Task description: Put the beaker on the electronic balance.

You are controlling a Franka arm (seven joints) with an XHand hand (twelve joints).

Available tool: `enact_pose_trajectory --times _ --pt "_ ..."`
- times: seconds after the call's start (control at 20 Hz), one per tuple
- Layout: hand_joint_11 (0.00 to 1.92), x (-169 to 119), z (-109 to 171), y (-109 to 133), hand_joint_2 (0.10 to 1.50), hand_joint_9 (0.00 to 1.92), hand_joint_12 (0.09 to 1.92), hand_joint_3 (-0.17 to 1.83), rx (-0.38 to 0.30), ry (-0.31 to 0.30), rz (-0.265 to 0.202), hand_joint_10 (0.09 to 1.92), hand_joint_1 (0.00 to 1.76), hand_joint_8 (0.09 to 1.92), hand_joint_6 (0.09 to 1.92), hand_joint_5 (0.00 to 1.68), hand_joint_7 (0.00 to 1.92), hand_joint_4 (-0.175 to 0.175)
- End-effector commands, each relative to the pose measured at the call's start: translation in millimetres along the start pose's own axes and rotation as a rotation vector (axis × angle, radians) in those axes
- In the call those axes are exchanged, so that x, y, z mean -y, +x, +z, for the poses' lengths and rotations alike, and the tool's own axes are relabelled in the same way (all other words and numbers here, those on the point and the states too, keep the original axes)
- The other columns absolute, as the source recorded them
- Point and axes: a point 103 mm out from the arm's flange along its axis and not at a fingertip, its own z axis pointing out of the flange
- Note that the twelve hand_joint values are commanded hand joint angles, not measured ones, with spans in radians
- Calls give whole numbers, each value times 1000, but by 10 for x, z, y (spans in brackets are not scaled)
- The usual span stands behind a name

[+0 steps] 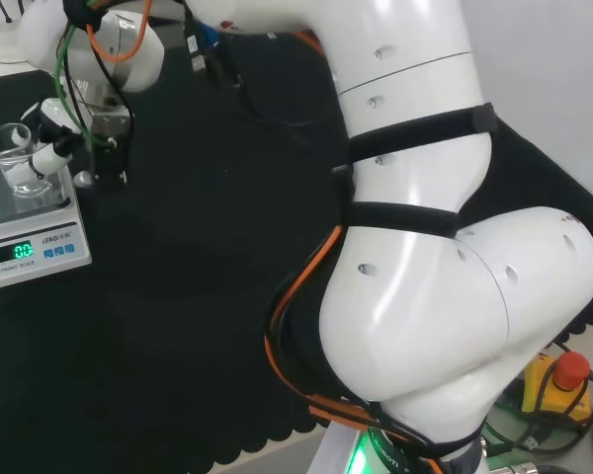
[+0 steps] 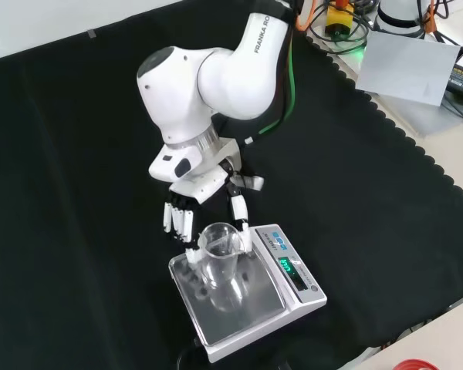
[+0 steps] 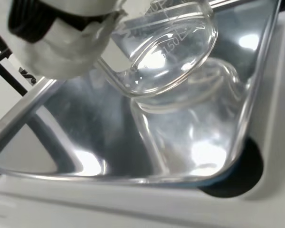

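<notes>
Closest to my wrist camera is the beaker (image 3: 166, 61), clear glass with printed graduations, its thick base large in view over the shiny steel pan (image 3: 85, 142) of the electronic balance (image 3: 280, 118). I see a blurred white part of the hand (image 3: 61, 42) right against the beaker's wall there.

From the front camera I see the beaker (image 2: 220, 258) held upright just above the balance's pan (image 2: 239, 312), toward the pan's far side. It looks empty. The hand (image 2: 197, 189) comes down from the view's top, and its fingers (image 2: 240, 223) curl around the beaker: one lies against the glass on the right in that view, another (image 2: 191, 254) reaches down on the left, so the beaker sits between them. I read that as the hand grasping the beaker. The other fingers hang to the left of the rim, a little above it.

The electronic balance (image 2: 293, 270) sits on the worktop (image 2: 77, 154), which is covered in black cloth, and its green display (image 2: 288, 267) is lit.

From the head camera the balance (image 1: 30, 247) lies at the left edge, with the beaker (image 1: 20, 158) held just over its pan and the hand (image 1: 54, 148) touching it from the right. The arm's big white links (image 1: 435, 247) take up the right side of that view.
</notes>
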Motion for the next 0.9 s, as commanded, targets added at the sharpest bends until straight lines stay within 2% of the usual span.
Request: enact_pose_trajectory --times 0.05,0.1,0.15,0.2,0.25,0.3,0.35,0.45,0.55,0.6,0.8,0.9 --pt "900 -12 185 67 822 1194 1185 267 5 57 -8 557 1121 877 352 1371 1183 175" --pt "895 -32 205 90 837 1192 1191 246 -1 67 -16 558 1118 880 376 1355 1179 175" --pt "894 -45 212 97 794 1186 1188 232 -12 75 -21 557 1083 891 447 1264 1165 170" --pt "893 -61 215 97 743 1170 1187 244 -26 94 -30 561 1048 921 564 1130 1133 148" --pt "877 -72 208 95 691 1134 1194 275 -36 114 -41 577 1013 962 698 925 1067 105" --pt "817 -73 192 80 644 1067 1231 296 -42 127 -48 593 958 998 728 644 958 58" --pt "739 -70 176 67 611 982 1275 301 -45 127 -51 631 893 1024 670 407 832 28" --pt "589 -54 155 33 577 826 1355 270 -56 130 -53 721 765 1030 424 129 617 10" --pt "431 -43 125 9 567 690 1430 219 -67 122 -57 778 681 979 159 31 426 16" --pt "359 -30 109 -6 565 629 1464 192 -75 116 -60 798 648 948 87 14 359 24" --pt "120 33 7 -60 562 412 1577 94 -92 96 -81 849 544 825 87 0 109 59" --pt "40 81 -92 -94 553 337 1602 63 -78 88 -84 865 486 670 87 0 28 65"
